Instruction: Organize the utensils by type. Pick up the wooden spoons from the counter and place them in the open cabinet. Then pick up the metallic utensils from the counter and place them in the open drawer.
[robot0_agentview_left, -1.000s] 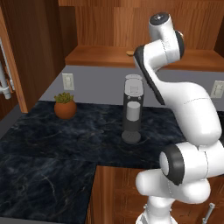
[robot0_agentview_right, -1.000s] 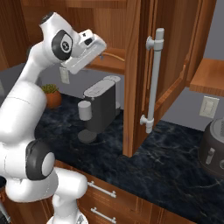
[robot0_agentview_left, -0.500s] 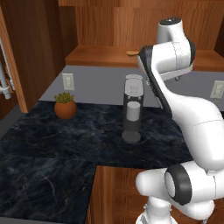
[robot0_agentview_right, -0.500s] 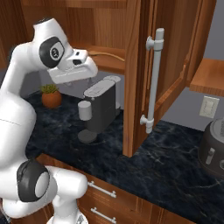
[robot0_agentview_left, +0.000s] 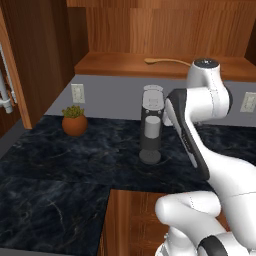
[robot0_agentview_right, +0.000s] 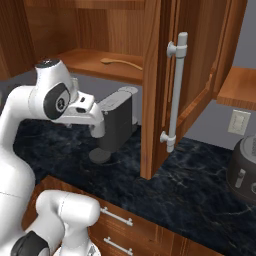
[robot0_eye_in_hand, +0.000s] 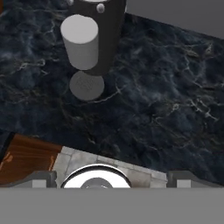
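One wooden spoon (robot0_agentview_left: 165, 61) (robot0_agentview_right: 120, 62) lies flat on the shelf of the open cabinet (robot0_agentview_left: 115, 65) (robot0_agentview_right: 85, 57), with nothing touching it. My gripper (robot0_eye_in_hand: 112, 180) is below the shelf, in front of the coffee machine, and points down at the black marble counter (robot0_eye_in_hand: 166, 109) (robot0_agentview_left: 60, 170). Its fingertips (robot0_eye_in_hand: 41, 178) stand wide apart and open, with nothing between them. In the right base view the hand (robot0_agentview_right: 85, 111) hangs just left of the machine. The metallic utensils are out of view. I cannot tell whether the reddish-brown wood panel (robot0_agentview_left: 132, 215) (robot0_eye_in_hand: 22, 159) below the counter's front edge is the open drawer.
A dark coffee machine (robot0_agentview_left: 151, 122) (robot0_agentview_right: 117, 125) (robot0_eye_in_hand: 94, 35) stands at the back of the counter. A potted plant (robot0_agentview_left: 74, 122) sits to its left. The cabinet's open door (robot0_agentview_right: 185, 85) with a silver bar handle hangs over the counter on the right. A grey cooker (robot0_agentview_right: 245, 167) stands at the far right.
My arm has folded down and back from the cabinet shelf, so the hand now hangs low by the coffee machine. The wooden spoon stays on the shelf. The jaws stayed open.
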